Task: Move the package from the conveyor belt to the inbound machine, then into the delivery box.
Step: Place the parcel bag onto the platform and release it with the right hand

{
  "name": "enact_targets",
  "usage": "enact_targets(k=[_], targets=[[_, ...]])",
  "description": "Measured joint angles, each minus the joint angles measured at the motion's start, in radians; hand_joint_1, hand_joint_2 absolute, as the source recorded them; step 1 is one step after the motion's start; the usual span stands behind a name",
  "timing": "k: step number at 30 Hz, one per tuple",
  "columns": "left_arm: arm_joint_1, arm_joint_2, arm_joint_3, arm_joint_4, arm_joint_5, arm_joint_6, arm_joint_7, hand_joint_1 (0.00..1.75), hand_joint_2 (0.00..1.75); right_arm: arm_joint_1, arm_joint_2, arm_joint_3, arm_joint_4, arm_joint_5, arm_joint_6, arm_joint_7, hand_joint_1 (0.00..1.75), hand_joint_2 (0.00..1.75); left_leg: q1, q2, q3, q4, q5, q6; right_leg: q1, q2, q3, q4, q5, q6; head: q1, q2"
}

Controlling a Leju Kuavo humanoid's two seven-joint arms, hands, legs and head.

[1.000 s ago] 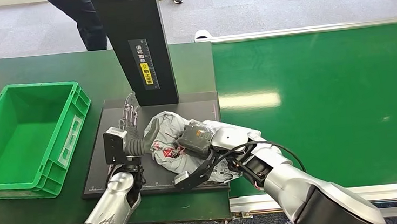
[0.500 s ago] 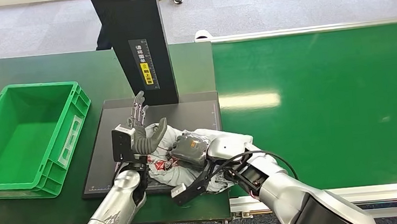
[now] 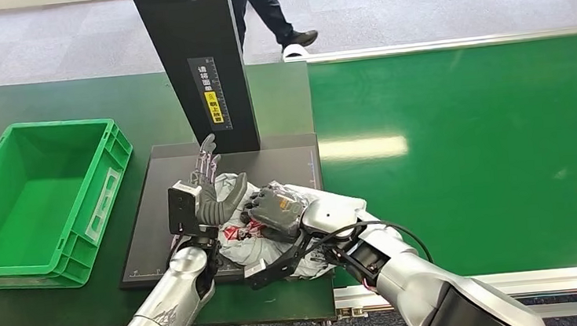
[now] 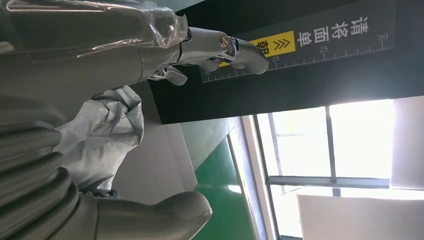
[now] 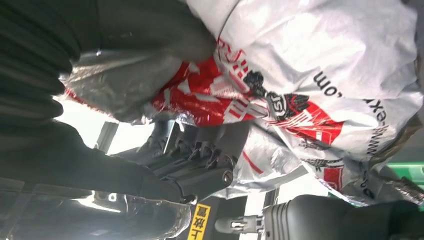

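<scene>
The package [image 3: 238, 236], a crumpled silver bag with red print, lies on the black plate [image 3: 160, 191] of the inbound machine, in front of its dark column [image 3: 206, 68]. My right hand [image 3: 277, 209] grips the package from above; in the right wrist view the bag [image 5: 320, 65] fills the space between thumb and fingers. My left hand [image 3: 211, 192] stands at the bag's left side with fingers spread upward and holds nothing. In the left wrist view its fingertips [image 4: 235, 47] are near the column's yellow label, with the bag [image 4: 106, 134] beside the palm.
A green delivery crate [image 3: 104, 159] stands on the dark table at the left, beside the plate. The green conveyor belt [image 3: 474, 155] runs along the right. A person's legs [image 3: 272, 11] pass behind the column.
My left hand has stayed open, fingers still pointing up near the column. The right hand and package shifted slightly toward me. A person has walked along at the back.
</scene>
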Motion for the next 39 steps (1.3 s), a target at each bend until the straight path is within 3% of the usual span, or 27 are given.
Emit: enact_targets(k=[8, 15, 24, 39], targets=[[-0.002, 0.000, -0.001, 0.007, 0.004, 0.010, 0.000, 0.00, 1.75, -0.006, 0.000, -0.005, 0.000, 0.017, -0.043, 0.046, 0.00, 1.75, 0.000, 0.000, 0.001, 0.000, 0.000, 0.000, 0.000, 0.000, 0.001, 0.000, 0.000, 0.000, 0.000, 0.000], [-0.002, 0.000, -0.005, 0.007, 0.004, 0.015, 0.000, 0.00, 1.75, -0.008, -0.003, -0.022, 0.000, 0.004, -0.073, 0.031, 0.00, 1.75, 0.000, 0.000, 0.001, 0.000, 0.000, 0.000, 0.000, 0.000, 0.002, 0.000, 0.000, 0.000, 0.000, 0.000], [-0.001, 0.002, -0.006, 0.007, 0.004, 0.035, 0.004, 0.00, 1.75, 0.004, -0.004, -0.071, -0.004, -0.079, -0.121, -0.073, 0.00, 1.75, 0.000, 0.000, 0.001, 0.000, 0.000, 0.000, 0.000, 0.000, 0.001, 0.000, 0.000, 0.000, 0.000, 0.000], [0.000, 0.019, 0.011, 0.007, 0.002, 0.064, 0.006, 0.00, 1.75, 0.040, -0.002, -0.254, -0.109, -0.332, -0.140, -0.219, 0.00, 1.75, 0.000, -0.001, 0.000, 0.000, 0.000, 0.000, 0.000, 0.000, 0.001, 0.000, 0.000, 0.000, 0.000, 0.000]])
